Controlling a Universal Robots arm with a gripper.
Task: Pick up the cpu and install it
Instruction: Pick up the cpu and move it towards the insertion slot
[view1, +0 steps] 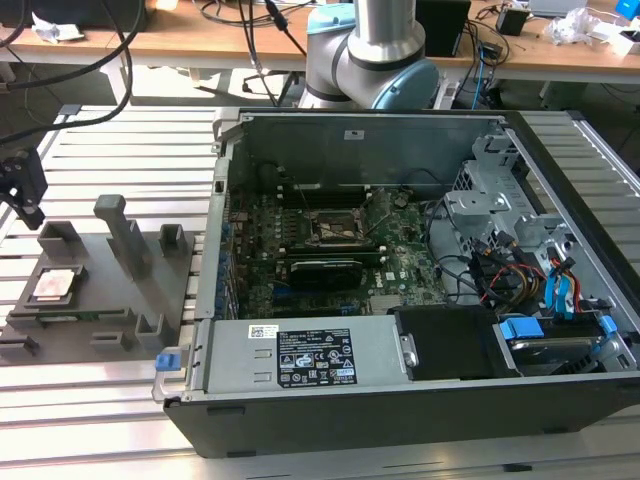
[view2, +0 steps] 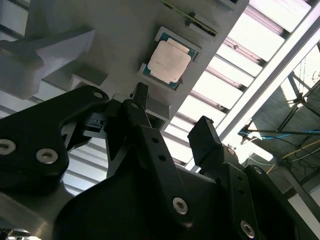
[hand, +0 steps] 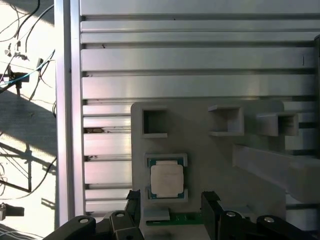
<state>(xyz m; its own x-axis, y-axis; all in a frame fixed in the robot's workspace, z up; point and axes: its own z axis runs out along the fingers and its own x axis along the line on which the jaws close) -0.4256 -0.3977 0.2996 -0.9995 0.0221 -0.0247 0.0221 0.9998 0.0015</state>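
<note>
The cpu (view1: 55, 285) is a small square chip with a pinkish silvery top. It lies flat in a pocket of the grey fixture plate (view1: 110, 300) at the exterior view's left. Both wrist views look down on the cpu (view2: 169, 62) (hand: 166, 179) in its pale-rimmed seat. My gripper (view1: 28, 212) hangs above the fixture, a little beyond the chip, without touching it. In both wrist views the gripper (view2: 171, 112) (hand: 171, 200) is open, its two black fingers spread with nothing between them. The black-framed socket (view1: 338, 228) sits on the motherboard inside the open computer case (view1: 400, 400).
Grey fixture blocks (view1: 125, 235) and posts rise from the plate near the chip. The case's metal wall (view1: 222, 200) stands between fixture and motherboard. Cables and drive bays (view1: 520, 270) crowd the case's right side. Slatted aluminium table (view1: 100, 400) lies all around. The arm's base (view1: 375, 60) stands behind the case.
</note>
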